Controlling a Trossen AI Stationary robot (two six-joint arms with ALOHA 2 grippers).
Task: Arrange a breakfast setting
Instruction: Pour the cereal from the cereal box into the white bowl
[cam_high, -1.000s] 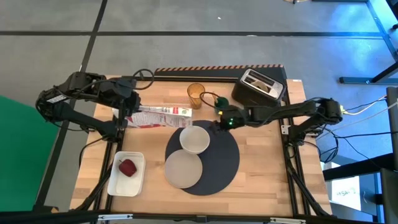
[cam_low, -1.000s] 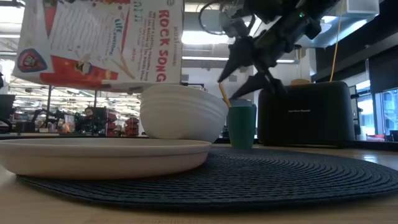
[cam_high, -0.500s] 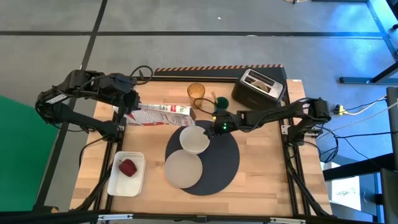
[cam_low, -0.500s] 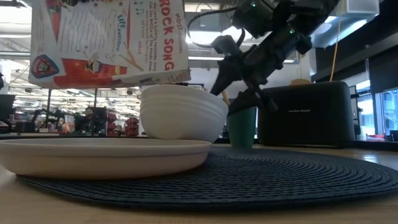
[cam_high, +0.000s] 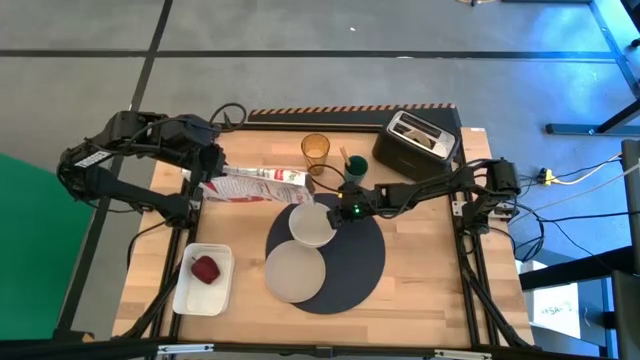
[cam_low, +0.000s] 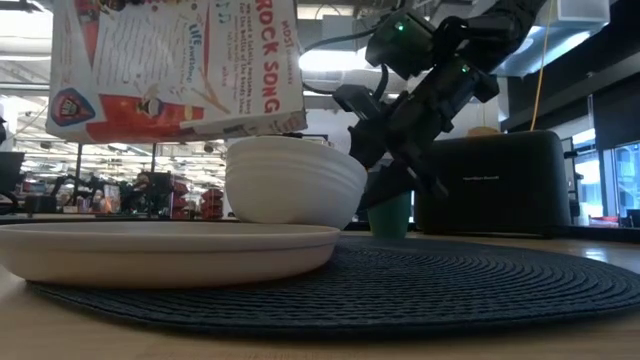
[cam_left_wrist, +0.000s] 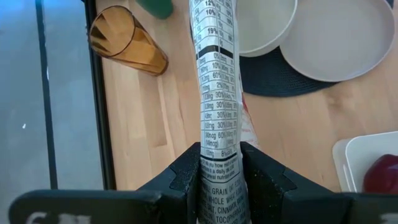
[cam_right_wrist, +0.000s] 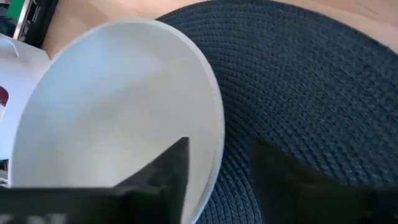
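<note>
A small white bowl (cam_high: 312, 225) and a flat white plate (cam_high: 294, 271) sit on the round dark grey mat (cam_high: 350, 265). My left gripper (cam_high: 207, 175) is shut on a cereal box (cam_high: 258, 184) that reaches out above the bowl's far left rim. My right gripper (cam_high: 339, 213) is low at the bowl's right rim, open. In the right wrist view one finger (cam_right_wrist: 166, 168) stands over the bowl's inside and the other (cam_right_wrist: 283, 171) over the mat, apart from the rim (cam_right_wrist: 214, 146). The amber tumbler (cam_high: 316, 150) stands behind. The orange-handled spoon (cam_high: 345, 158) sticks out of a green cup (cam_high: 356, 170). My left gripper pinches the cereal box's two broad faces (cam_left_wrist: 219, 163) between its two fingers, near the box's end closest to the arm, with the narrow printed side (cam_left_wrist: 216, 93) facing the wrist. The fingers slant down from the table's left. The box is lifted clear, its far end (cam_low: 285, 120) just above the bowl.
A black toaster (cam_high: 415, 140) stands at the far right. A white rectangular tray (cam_high: 190, 290) holding a red thing (cam_high: 205, 269) lies near the front left. Bare wood lies right of the mat (cam_high: 430, 260).
My right gripper has come down and toward the table's left, from beside the green cup to the bowl's right rim. The cereal box has swung a little toward the bowl, still lifted.
</note>
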